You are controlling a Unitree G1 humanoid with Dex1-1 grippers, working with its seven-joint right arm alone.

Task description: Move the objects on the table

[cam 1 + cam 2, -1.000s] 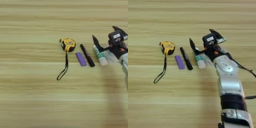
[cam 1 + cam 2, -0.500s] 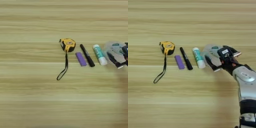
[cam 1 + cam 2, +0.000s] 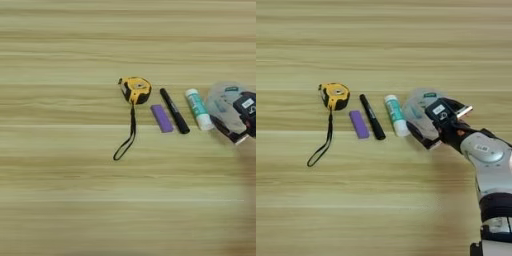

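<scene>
Here clear tape roll [image 3: 418, 107] between spread fingers [image 3: 421, 137]; touching table [image 3: 381, 200]

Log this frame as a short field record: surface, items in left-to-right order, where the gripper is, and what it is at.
surface: wooden table
row, left to right: tape measure with black strap, purple piece, marker pen, glue stick, clear tape roll
spacing: first four lie apart from each other
right gripper: at the clear tape roll, right end of the row
fingers: one on each side of the roll, spread
arm: enters from the lower right
</scene>
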